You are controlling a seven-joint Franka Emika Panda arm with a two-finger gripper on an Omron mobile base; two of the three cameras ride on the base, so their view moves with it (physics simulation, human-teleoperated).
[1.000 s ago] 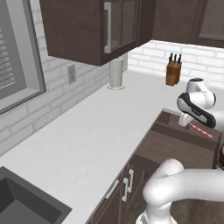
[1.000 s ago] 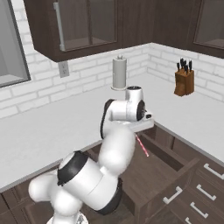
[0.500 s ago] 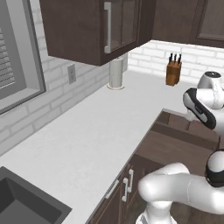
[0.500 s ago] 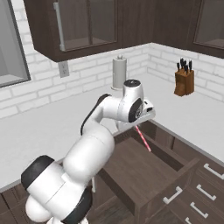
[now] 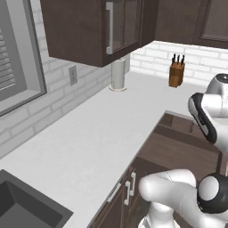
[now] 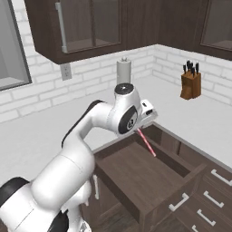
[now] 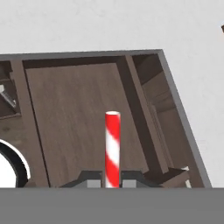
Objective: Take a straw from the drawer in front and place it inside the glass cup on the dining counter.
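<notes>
The red, pale-striped straw (image 7: 112,146) stands up between my two finger tips, and my gripper (image 7: 112,183) is shut on its upper end. From the right base view the gripper (image 6: 140,128) hangs over the open drawer (image 6: 136,174), with the straw (image 6: 147,144) slanting down from it toward the drawer's back right. The straw is clear of the dark brown drawer floor (image 7: 74,118). The drawer (image 5: 178,149) is pulled out beside my white arm in the left base view. The glass cup and the dining counter are out of view.
A white L-shaped wall counter (image 5: 102,129) wraps around the drawer. A knife block (image 6: 190,84) and a paper towel roll (image 6: 123,71) stand at the back by the brick wall. Dark upper cabinets (image 6: 90,27) hang overhead. A sink (image 5: 22,209) lies at the near left.
My arm has swung its elbow and turned the hand, carrying the straw slightly higher and toward the back of the drawer. The grip on the straw has held.
</notes>
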